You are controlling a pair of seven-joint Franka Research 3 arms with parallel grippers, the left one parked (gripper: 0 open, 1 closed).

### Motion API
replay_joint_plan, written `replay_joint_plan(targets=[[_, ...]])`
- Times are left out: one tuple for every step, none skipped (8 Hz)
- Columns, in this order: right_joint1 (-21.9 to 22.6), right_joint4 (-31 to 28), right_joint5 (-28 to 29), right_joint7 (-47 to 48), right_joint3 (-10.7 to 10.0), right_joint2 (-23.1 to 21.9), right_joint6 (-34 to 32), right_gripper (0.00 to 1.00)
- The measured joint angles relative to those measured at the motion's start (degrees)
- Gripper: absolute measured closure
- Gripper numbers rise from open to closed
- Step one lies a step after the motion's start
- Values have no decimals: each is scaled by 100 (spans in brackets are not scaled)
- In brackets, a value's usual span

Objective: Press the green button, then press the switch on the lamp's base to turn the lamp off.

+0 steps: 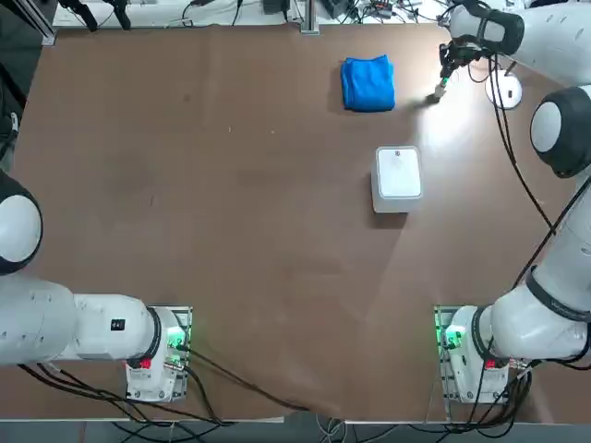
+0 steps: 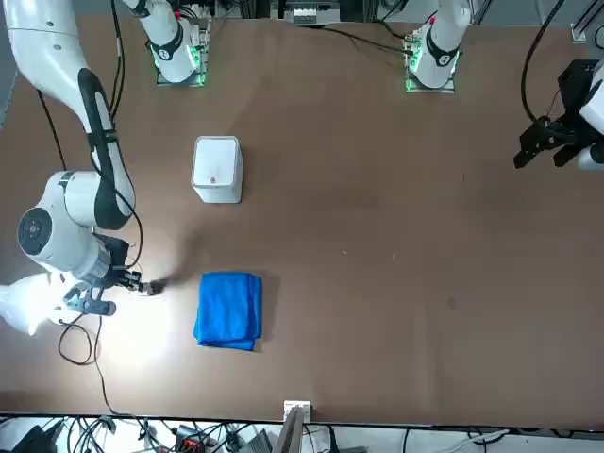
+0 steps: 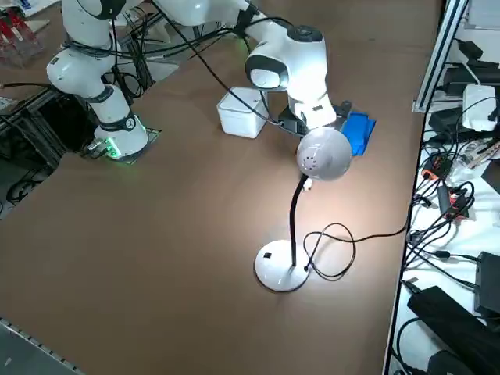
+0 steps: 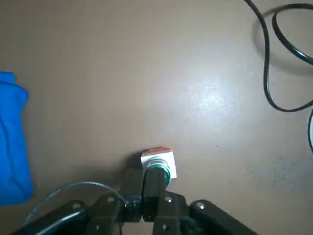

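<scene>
The green button (image 4: 166,171) is a small green cap on a silver stub with a white and orange base, standing on the brown table. My right gripper (image 4: 153,175) is shut, and its joined fingertips hover above the cap. From overhead the right gripper (image 1: 445,77) hangs at the far right of the table over the green button (image 1: 440,91). The lamp (image 3: 323,155) is lit and throws a bright patch on the table. The lamp's base (image 3: 280,270), a round white disc, carries the switch (image 3: 268,255), a dark dot, well apart from the gripper.
A folded blue cloth (image 1: 367,83) lies just left of the button. A white square box (image 1: 398,175) stands nearer the robot. The lamp's black cord (image 3: 336,250) loops on the table beside the base. Cables crowd the far edge.
</scene>
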Motion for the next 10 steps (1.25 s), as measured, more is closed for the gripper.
replay_joint_plan(targets=[[1, -58, 0, 1, 0, 0, 12, 99], [1, -103, 0, 3, 0, -9, 53, 99], [0, -161, 0, 5, 0, -27, 132, 99], [0, -263, 0, 7, 0, -50, 282, 99], [2, -362, 0, 8, 0, -95, 395, 99], [2, -428, 0, 9, 0, -131, 433, 99], [2, -462, 0, 9, 0, -151, 456, 99], [2, -471, 0, 9, 0, -157, 473, 99], [2, -464, 0, 9, 0, -168, 477, 99], [2, -414, 9, 9, 0, -188, 368, 99]])
